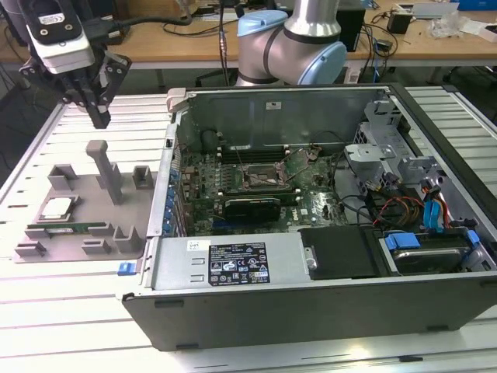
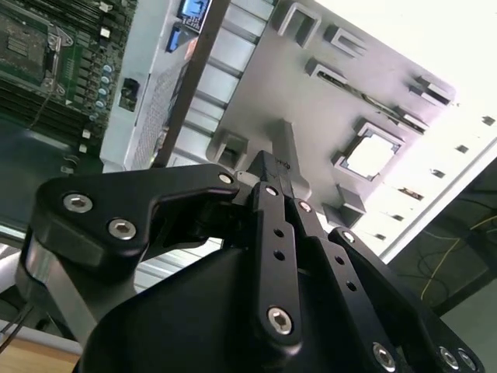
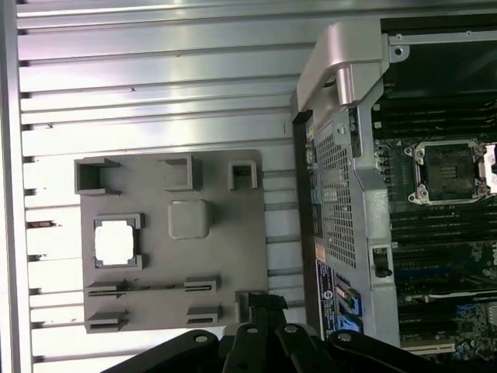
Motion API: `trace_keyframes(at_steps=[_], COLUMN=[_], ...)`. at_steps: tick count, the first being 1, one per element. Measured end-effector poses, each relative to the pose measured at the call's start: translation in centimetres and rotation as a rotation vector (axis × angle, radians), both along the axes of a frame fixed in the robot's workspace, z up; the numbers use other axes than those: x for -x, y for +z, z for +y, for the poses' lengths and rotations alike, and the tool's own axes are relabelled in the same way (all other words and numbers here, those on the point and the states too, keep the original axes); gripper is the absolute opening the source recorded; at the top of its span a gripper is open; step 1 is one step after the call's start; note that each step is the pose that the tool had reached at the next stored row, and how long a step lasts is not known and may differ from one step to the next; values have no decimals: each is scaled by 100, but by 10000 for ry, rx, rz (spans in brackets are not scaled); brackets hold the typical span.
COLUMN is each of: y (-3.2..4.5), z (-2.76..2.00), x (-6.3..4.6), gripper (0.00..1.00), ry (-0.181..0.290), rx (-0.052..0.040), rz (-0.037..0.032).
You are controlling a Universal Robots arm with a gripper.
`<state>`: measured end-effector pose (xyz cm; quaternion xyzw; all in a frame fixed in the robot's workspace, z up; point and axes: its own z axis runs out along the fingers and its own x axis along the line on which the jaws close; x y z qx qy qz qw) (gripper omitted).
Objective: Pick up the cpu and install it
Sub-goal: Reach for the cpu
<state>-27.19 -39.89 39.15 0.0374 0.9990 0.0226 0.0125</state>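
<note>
The gripper (image 1: pixel 101 118) is being held in the air over a grey holder plate (image 1: pixel 132 211), with its fingers closed together and nothing between them. The plate is being carried by a white slatted table (image 1: pixel 62 311). The cpu (image 1: pixel 57 208) is lying flat in a square pocket of the plate, below the gripper, towards the exterior view's left and well apart from it. An open computer case (image 1: pixel 311 311) is standing just beside the plate on the exterior view's right, and bare slats are lying around the plate's other edges.

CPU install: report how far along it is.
Nothing is done yet. The cpu lies in its nest on the grey holder, beside the case. The gripper hangs above the holder, shut and empty. The motherboard socket sits bare, so both pick-up and install remain.
</note>
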Motion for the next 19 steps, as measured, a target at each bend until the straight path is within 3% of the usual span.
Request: trace_keyframes(at_steps=[5,12,19], y=[-6,-15,-101], z=[0,0,0], x=[145,268,468], gripper=[11,11,11], ry=[0,0,0], rx=[0,0,0], rz=[-1,0,-1])
